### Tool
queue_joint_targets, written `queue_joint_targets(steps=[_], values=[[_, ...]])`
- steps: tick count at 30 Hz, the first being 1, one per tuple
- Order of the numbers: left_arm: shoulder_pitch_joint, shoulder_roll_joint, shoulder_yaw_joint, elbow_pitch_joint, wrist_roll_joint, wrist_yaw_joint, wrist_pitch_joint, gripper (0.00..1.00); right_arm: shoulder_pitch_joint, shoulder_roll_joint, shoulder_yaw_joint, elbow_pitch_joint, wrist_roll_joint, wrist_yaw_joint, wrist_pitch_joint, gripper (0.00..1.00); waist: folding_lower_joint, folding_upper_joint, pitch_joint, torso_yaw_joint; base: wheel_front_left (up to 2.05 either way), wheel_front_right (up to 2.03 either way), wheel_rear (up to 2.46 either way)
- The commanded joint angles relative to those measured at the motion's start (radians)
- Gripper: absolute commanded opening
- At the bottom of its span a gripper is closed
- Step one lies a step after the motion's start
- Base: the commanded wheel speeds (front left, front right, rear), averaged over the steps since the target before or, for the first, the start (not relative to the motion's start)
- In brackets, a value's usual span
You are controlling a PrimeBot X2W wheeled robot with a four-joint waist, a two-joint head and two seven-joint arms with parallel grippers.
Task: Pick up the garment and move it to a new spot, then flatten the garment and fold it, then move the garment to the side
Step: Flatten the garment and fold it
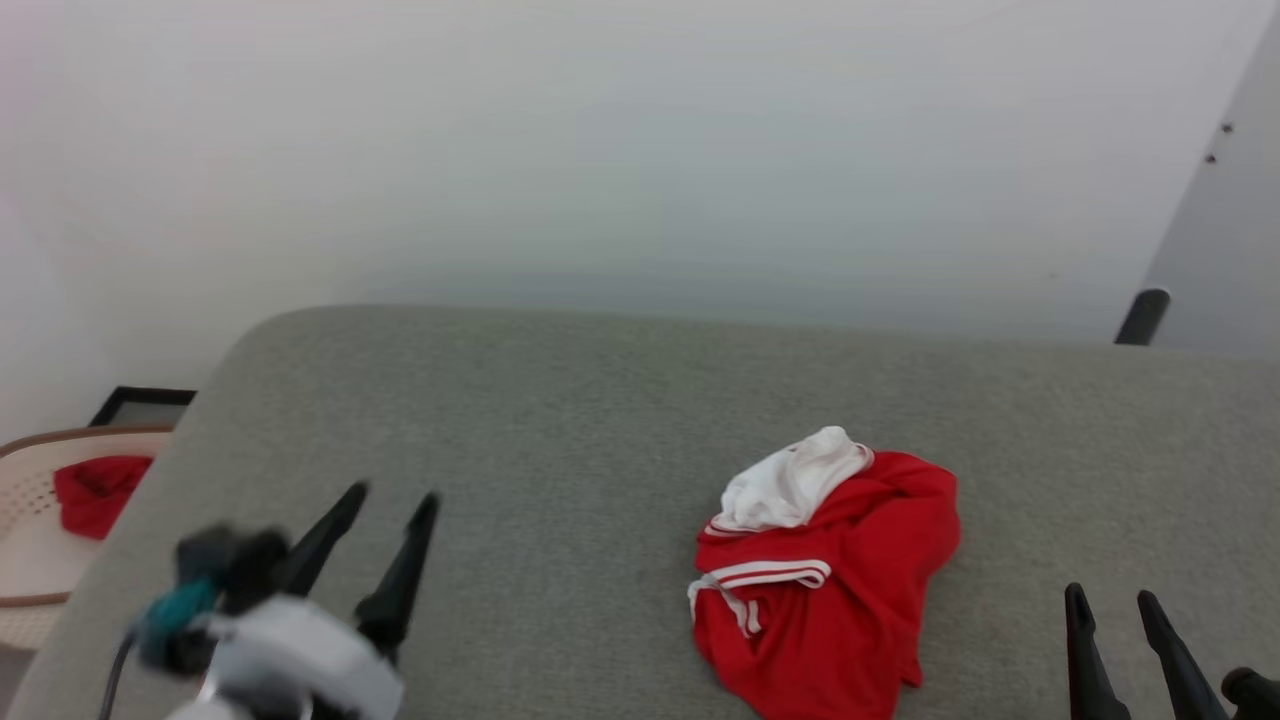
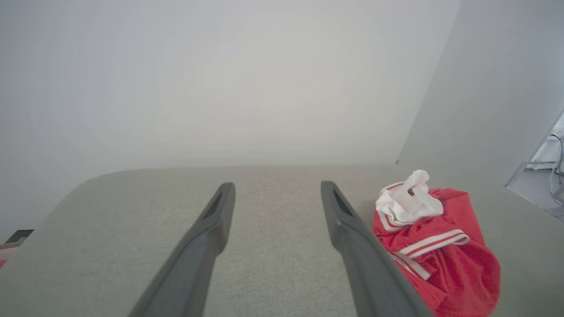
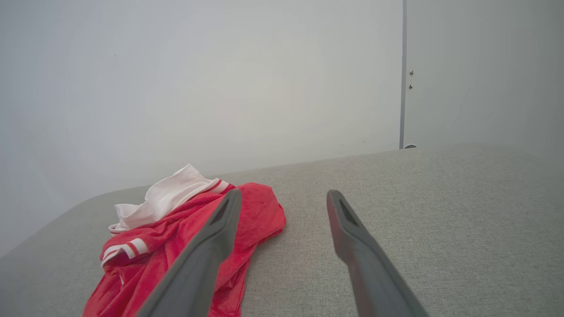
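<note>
Two grippers are hanging over one grey cushion (image 1: 560,400). The left gripper (image 1: 395,492) is showing blurry at the lower left of the head view, with its two dark fingers spread apart and holding nothing. The right gripper (image 1: 1109,594) is peeking in at the lower right, its two fingers also apart and empty. One garment (image 1: 850,600) is lying crumpled on the cushion, low and right of the middle, between the grippers and touching neither. One cream basket (image 1: 30,560) is standing at the left edge, holding one red cloth (image 1: 95,492).
</note>
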Motion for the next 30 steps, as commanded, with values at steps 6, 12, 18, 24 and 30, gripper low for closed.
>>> queue_joint_targets(steps=[6, 12, 18, 24, 30], values=[[-0.171, 0.014, -0.068, -0.055, -0.077, -0.03, 0.218, 1.0, -0.033, -0.002, 0.022, 0.009, 0.002, 0.0, -0.003, 1.0, 0.0, -0.0001, 0.051, -0.094, 0.0, 0.0, 0.0], [-0.334, 0.002, -0.136, -0.059, -0.191, -0.039, 0.478, 1.0, -0.056, 0.001, 0.035, 0.026, 0.011, 0.0, -0.009, 1.0, 0.0, -0.0001, 0.096, -0.18, 0.0, 0.0, 0.0], [-0.453, -0.016, -0.206, -0.042, -0.257, -0.014, 0.724, 1.0, -0.078, 0.008, 0.05, 0.044, 0.023, 0.0, -0.015, 1.0, 0.0, -0.0001, 0.145, -0.265, 0.0, 0.0, 0.0], [-0.514, -0.022, -0.257, -0.037, -0.268, 0.006, 0.862, 1.0, -0.102, 0.016, 0.057, 0.053, 0.032, 0.0, -0.018, 1.0, 0.0, -0.0001, 0.19, -0.323, 0.0, 0.0, 0.0], [-0.551, -0.025, -0.298, 0.011, -0.228, -0.005, 0.881, 1.0, -0.129, 0.026, 0.061, 0.05, 0.042, 0.0, -0.02, 1.0, 0.0, -0.0001, 0.244, -0.374, 0.0, 0.0, 0.0]])
